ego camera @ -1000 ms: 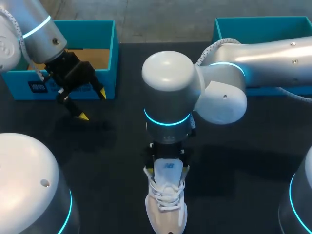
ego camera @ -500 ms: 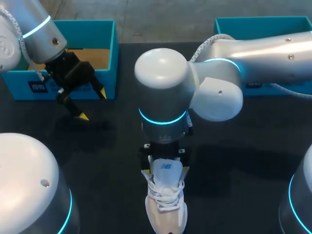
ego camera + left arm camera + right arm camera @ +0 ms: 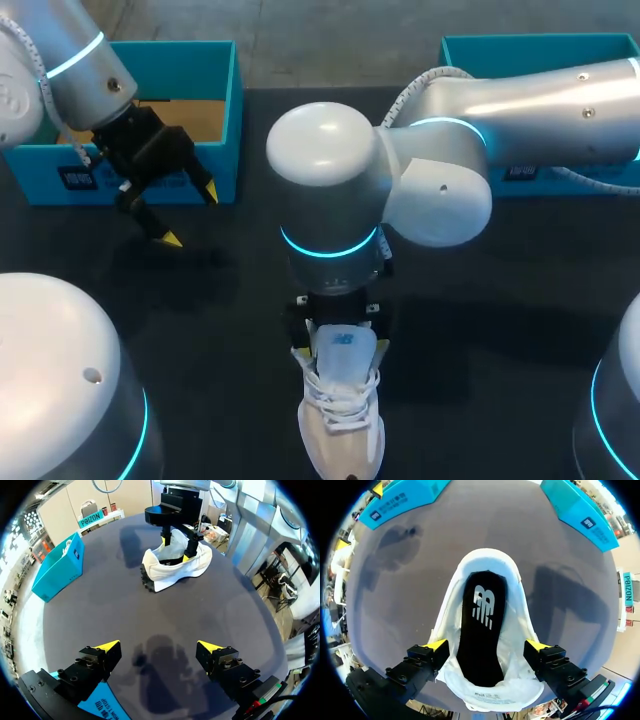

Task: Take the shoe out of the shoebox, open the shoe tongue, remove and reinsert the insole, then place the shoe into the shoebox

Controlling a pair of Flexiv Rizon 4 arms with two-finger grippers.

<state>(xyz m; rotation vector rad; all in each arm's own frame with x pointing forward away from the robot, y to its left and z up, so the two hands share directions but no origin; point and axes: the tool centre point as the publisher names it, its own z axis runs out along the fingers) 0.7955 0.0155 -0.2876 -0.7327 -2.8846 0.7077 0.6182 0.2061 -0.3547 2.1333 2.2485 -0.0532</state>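
White shoe stands on the dark worktop directly under the right hand, fingers spread wide inside its collar, black insole between them. Left hand open, well apart. Risk: lifting tips catch the collar, tipping the shoe.

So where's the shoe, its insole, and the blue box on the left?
shoe (image 3: 338, 445): head view, on its white toe.
insole (image 3: 481, 630): right wrist view, on its black middle, inside the shoe.
left box (image 3: 180, 68): head view, on its back wall.
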